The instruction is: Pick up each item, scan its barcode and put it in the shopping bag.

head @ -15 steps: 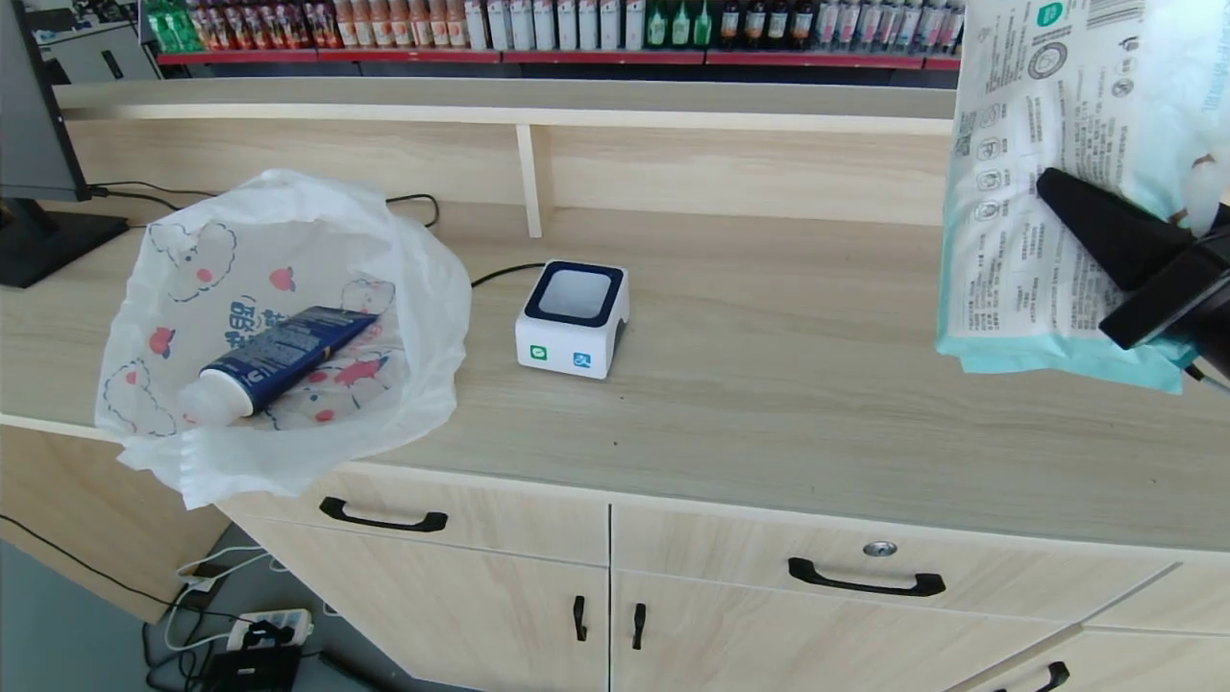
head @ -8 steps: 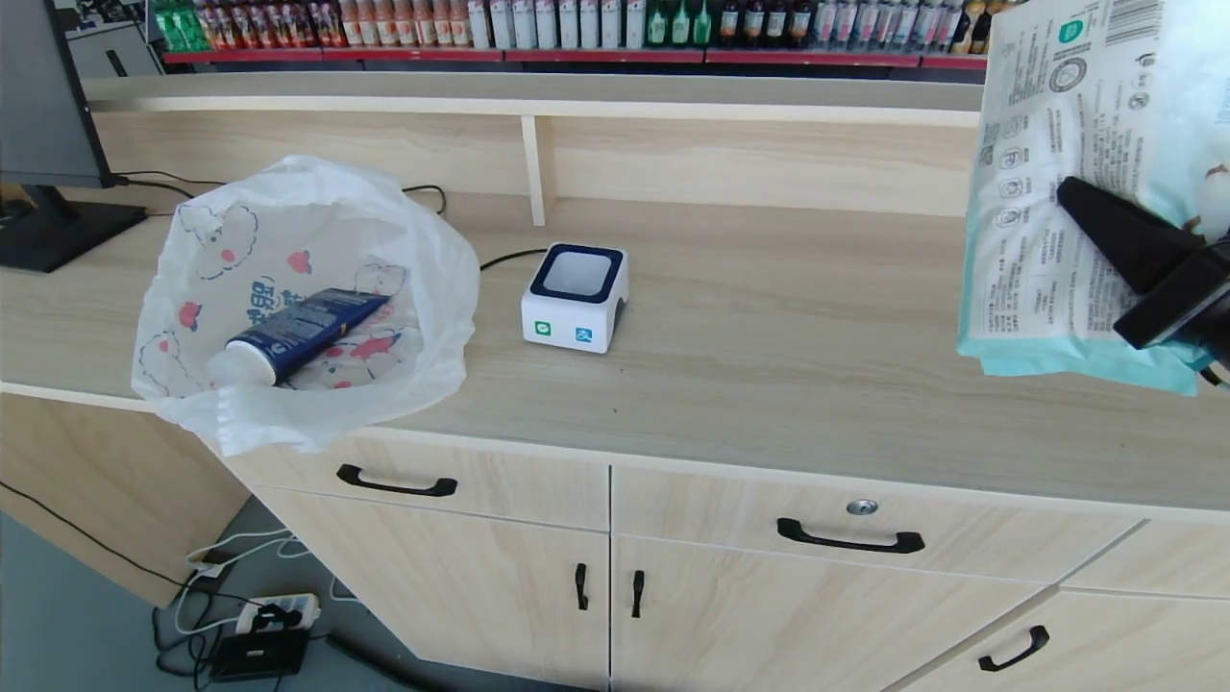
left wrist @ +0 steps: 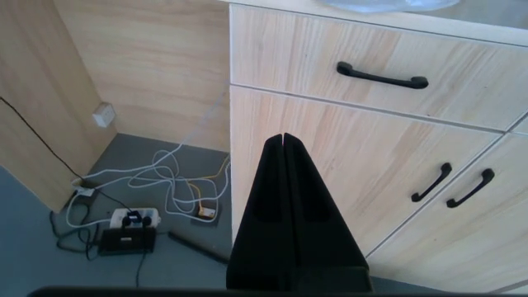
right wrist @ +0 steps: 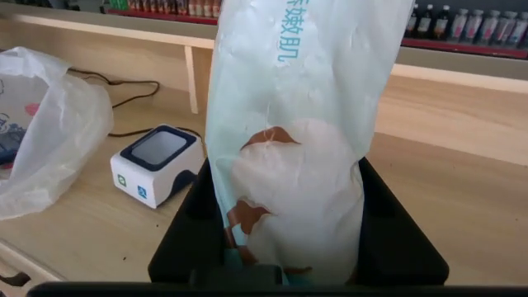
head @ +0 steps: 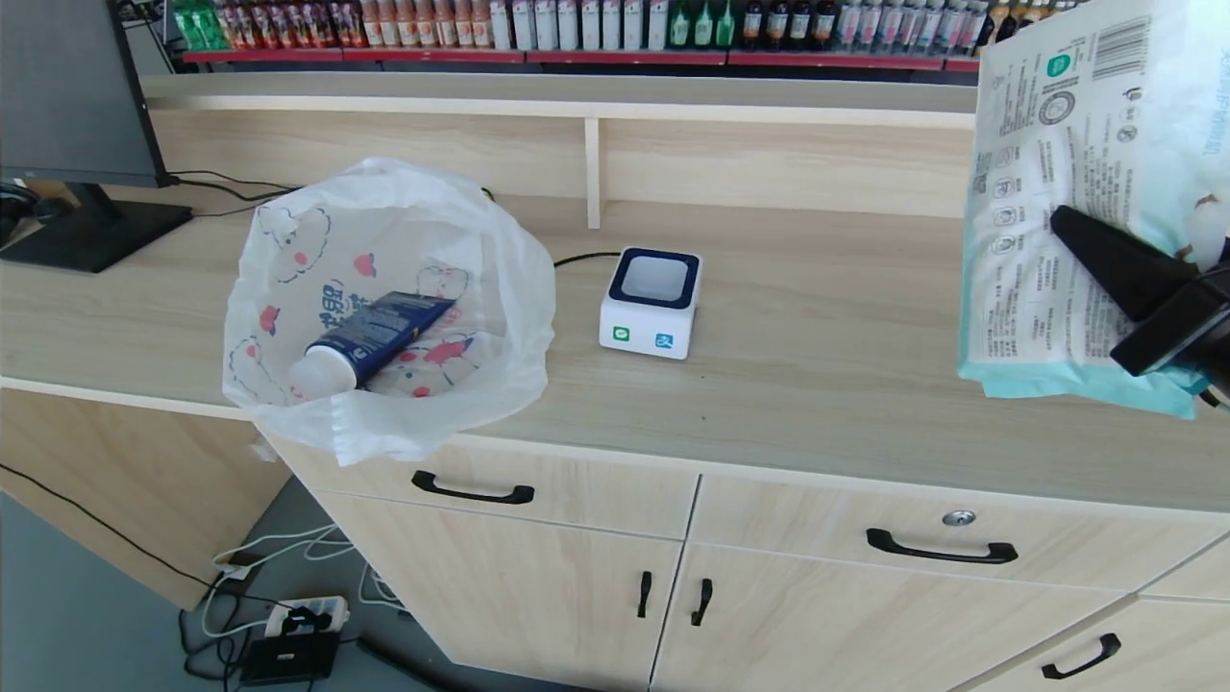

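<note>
Closed with its two black fingers pressed flat together, the left gripper hangs low in front of the pale wood cabinet, holding nothing. On the floor beside the cabinet lie tangled cables and a power strip.

On the light wood counter, a dark monitor stands at the far left. Next along is the shopping bag, thin white plastic printed with small red and blue cartoon shapes. It sits near the counter's front edge with its mouth spread wide open. Inside it lies a dark blue tube with a white cap, resting on its side, cap toward the front.

Just right of the bag, apart from it, sits the scanner, a small white box with a dark-framed window facing up and a black cord running back from it.

Far right, well apart from the scanner and raised above the counter, the right gripper is clamped on a soft pack, white with a pale teal border. The pack stands roughly upright, its printed back toward the head camera and a barcode near its top corner. From the right wrist, the pack fills the space between the black fingers. Behind the counter runs a shelf of bottles.
</note>
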Available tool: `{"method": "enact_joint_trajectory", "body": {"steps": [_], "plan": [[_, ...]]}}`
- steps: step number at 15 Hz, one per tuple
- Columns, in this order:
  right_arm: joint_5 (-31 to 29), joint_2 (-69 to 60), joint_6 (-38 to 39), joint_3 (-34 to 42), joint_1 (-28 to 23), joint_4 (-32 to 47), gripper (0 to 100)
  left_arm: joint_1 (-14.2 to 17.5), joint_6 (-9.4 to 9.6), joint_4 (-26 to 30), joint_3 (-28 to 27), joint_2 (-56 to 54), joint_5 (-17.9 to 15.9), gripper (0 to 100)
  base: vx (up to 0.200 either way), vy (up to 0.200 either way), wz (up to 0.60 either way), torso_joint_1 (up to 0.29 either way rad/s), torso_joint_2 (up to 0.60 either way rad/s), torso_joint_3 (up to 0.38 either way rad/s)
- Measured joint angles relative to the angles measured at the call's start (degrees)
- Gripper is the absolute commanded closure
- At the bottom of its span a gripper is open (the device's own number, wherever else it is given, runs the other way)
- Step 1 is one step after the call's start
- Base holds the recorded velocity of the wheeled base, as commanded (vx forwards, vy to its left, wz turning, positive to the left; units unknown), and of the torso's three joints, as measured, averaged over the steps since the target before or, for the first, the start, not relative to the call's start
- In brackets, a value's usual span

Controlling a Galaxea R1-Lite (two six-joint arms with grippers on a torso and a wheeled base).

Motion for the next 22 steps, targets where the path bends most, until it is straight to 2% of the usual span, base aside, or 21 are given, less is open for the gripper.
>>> {"method": "enact_joint_trajectory", "body": {"steps": [5,9,12,16,20,22], "plan": [[1.37,3.00,-1.40,-3.61,1.28,0.13,100,-0.02,-0.06,0.00,0.00,0.00,0.02,100,0.000,0.200,0.00,0.002,0.00,0.001],[1.52,4.77,-1.67,-3.83,1.91,0.17,100,-0.02,-0.06,0.00,0.00,0.00,0.02,100,0.000,0.200,0.00,0.005,0.00,0.002],[3.96,5.42,-1.67,-3.78,2.24,0.33,100,-0.02,-0.09,0.00,0.00,0.00,0.00,100,0.000,0.200,0.00,0.005,0.00,0.007],[4.12,6.39,-2.06,-4.16,3.34,0.50,100,-0.05,-0.02,0.00,0.00,0.00,0.02,100,0.000,0.000,0.00,0.000,0.00,0.000],[5.28,9.42,-13.10,-6.69,2.40,0.63,100,-0.02,-0.05,0.00,0.00,0.00,0.00,100,0.000,0.000,0.00,0.000,0.00,0.000],[7.52,11.82,-23.70,-10.78,2.18,1.26,100,0.00,0.00,0.00,0.00,0.00,0.00,100,0.000,0.000,0.00,0.000,0.00,0.000]]}}
